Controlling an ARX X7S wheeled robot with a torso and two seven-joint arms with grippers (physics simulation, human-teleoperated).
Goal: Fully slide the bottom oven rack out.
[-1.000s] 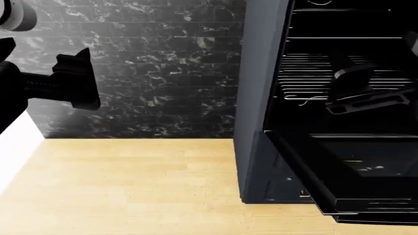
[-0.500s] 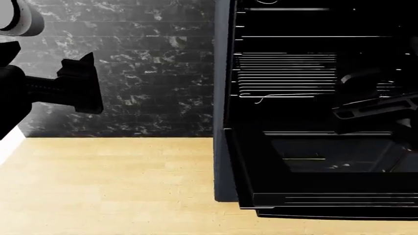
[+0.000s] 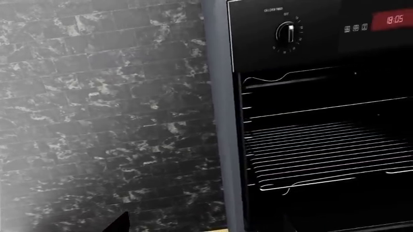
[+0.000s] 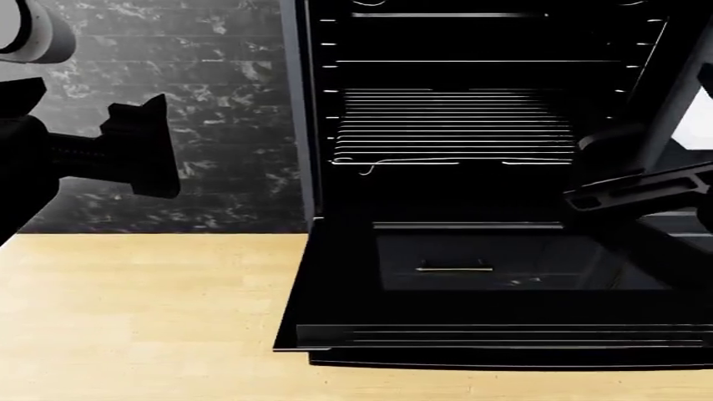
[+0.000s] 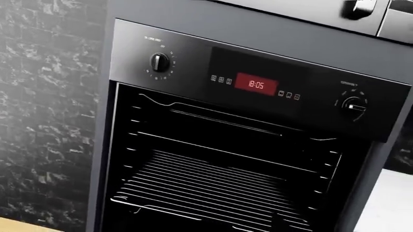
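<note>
Currently level at wall height, left end effector (image 4: 139,146); right end effector (image 4: 640,188) angled over the oven (image 4: 306,125) door; grips indiscernible. Bottom oven rack (image 4: 452,125) inside cavity.

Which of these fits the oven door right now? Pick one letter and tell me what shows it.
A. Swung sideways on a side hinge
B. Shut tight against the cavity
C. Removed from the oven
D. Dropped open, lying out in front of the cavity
D: in the head view the oven's black glass-paned door lies folded down in front of the open cavity, below the bottom oven rack, which sits inside.
</note>
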